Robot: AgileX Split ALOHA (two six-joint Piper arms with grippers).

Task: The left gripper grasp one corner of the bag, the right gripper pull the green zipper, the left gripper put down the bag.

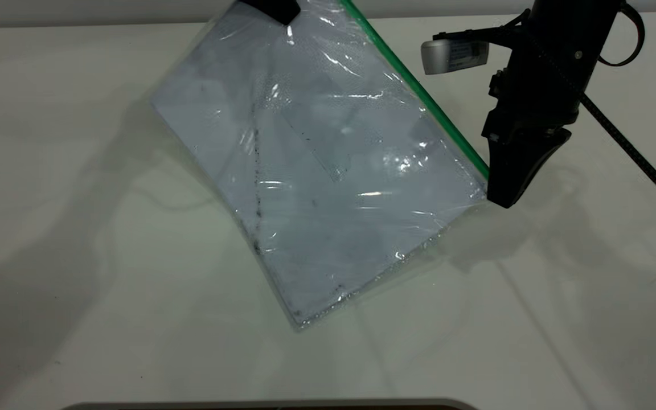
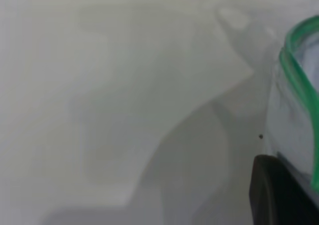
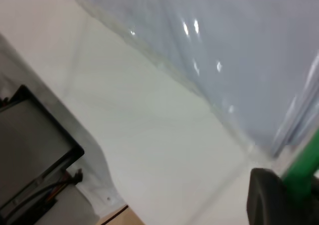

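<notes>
The bag (image 1: 316, 165), a clear glossy pouch with white smudged paper inside, hangs tilted above the white table, its lowest corner (image 1: 299, 324) at the tabletop. My left gripper (image 1: 279, 12) is shut on its top corner at the upper edge of the exterior view. One black finger (image 2: 279, 195) shows against the plastic in the left wrist view. The green zipper (image 1: 419, 94) runs down the bag's right edge. My right gripper (image 1: 501, 196) is shut on the zipper's lower end. In the right wrist view the green strip (image 3: 305, 167) passes beside a dark finger (image 3: 269, 200).
The white table (image 1: 77, 256) extends around the bag on all sides. A braided cable (image 1: 635, 154) trails from the right arm toward the right edge. A dark flat device (image 3: 35, 140) sits past the table's edge, and a dark rim (image 1: 271, 405) lies at the front.
</notes>
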